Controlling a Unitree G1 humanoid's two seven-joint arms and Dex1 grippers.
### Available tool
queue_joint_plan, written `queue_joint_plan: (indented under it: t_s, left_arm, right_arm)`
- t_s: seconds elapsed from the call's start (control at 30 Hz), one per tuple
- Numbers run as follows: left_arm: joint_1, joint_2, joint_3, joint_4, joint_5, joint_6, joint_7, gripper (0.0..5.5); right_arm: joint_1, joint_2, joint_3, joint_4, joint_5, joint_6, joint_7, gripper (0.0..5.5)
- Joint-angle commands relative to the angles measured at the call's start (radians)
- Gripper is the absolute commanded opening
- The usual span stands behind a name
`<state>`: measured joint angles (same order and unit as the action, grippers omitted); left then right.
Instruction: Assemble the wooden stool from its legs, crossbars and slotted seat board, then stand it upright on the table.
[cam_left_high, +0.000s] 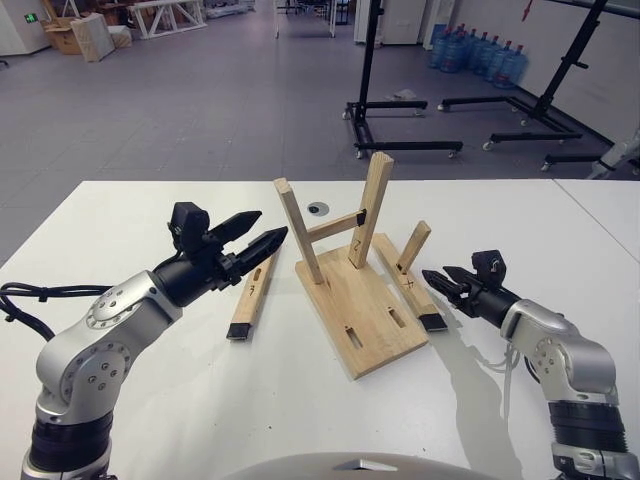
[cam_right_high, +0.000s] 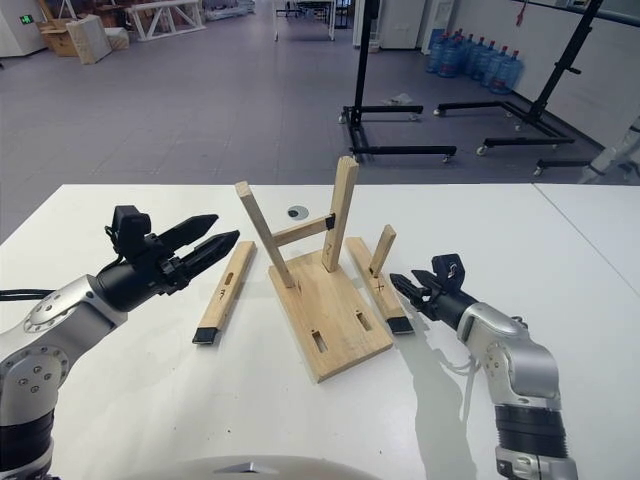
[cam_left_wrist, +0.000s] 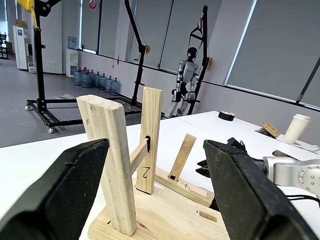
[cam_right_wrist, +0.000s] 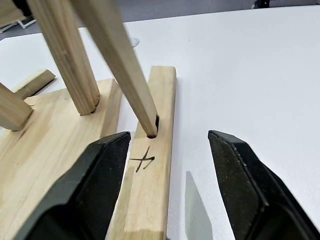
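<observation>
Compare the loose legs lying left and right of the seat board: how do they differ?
The left leg has an empty slot; the right leg holds a crossbar tilted up from its slot. The left leg lies apart from the seat board; the right leg lies along its edge. Both lie flat, each with a black cap at its near end.
</observation>
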<state>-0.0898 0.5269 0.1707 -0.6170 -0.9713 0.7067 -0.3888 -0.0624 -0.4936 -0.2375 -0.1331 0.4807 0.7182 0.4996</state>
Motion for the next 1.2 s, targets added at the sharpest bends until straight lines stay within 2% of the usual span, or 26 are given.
queue_joint_plan:
  t_s: [0.03,0.27,0.77,0.87,1.2]
  left_arm:
    - [0.006,0.0,-0.006,0.009,0.021,-0.008,-0.008,3.44]
    - [0.021,0.002,-0.005,0.006,0.029,-0.01,-0.014,3.44]
    - [0.017,-0.016,-0.035,0.005,0.063,-0.014,-0.018,3.44]
    - [0.002,-0.021,-0.038,0.007,0.062,-0.011,-0.01,3.44]
    - [-0.018,-0.015,-0.032,0.046,0.071,-0.009,-0.021,3.44]
  right_arm:
    - [0.014,-0.015,0.032,-0.041,0.002,0.032,0.016,2.88]
    - [0.068,0.03,0.086,-0.099,-0.029,0.035,-0.035,2.88]
    - [0.042,0.073,0.162,-0.037,-0.128,0.02,-0.102,2.88]
    - [0.032,0.074,0.154,-0.048,-0.122,0.036,-0.102,2.88]
    - [0.059,0.052,0.25,0.047,-0.231,0.024,-0.11,2.88]
